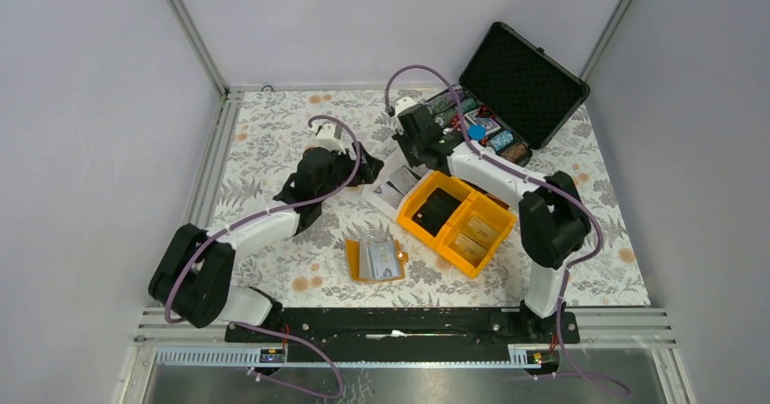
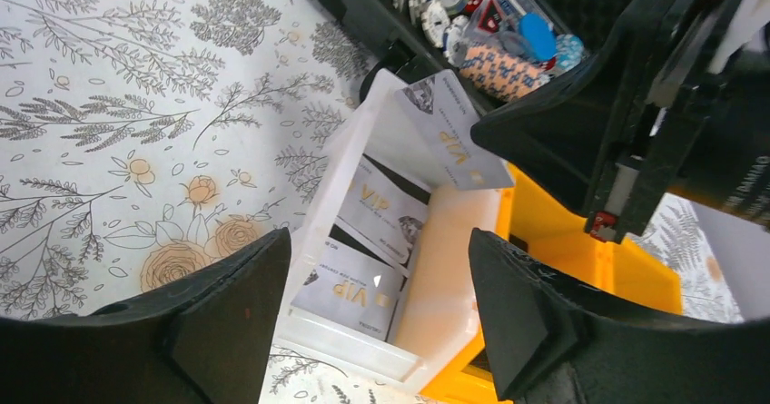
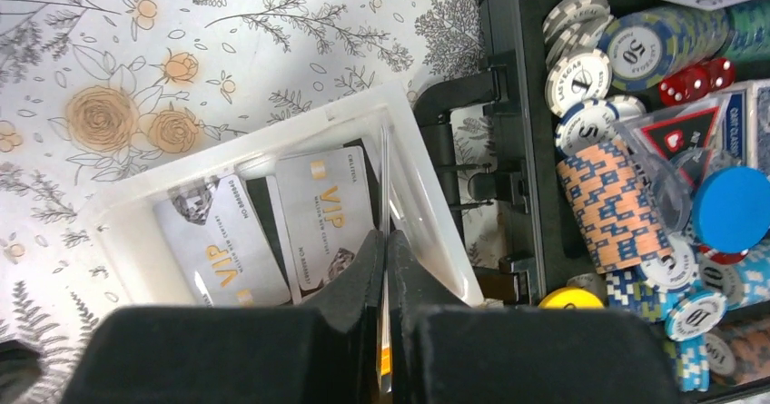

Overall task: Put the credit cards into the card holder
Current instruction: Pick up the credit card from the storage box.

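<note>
Right pincer (image 3: 385, 241) pinches credit card (image 2: 449, 132) by its edge to pull it from white tray (image 3: 263, 141) mid-frame; left pincer (image 2: 377, 259) gapes empty, probably waiting.

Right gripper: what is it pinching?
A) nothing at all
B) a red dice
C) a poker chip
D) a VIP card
D: the right gripper is shut on a card. The card is seen edge-on between its fingers, and the left wrist view shows the VIP print on it.
</note>
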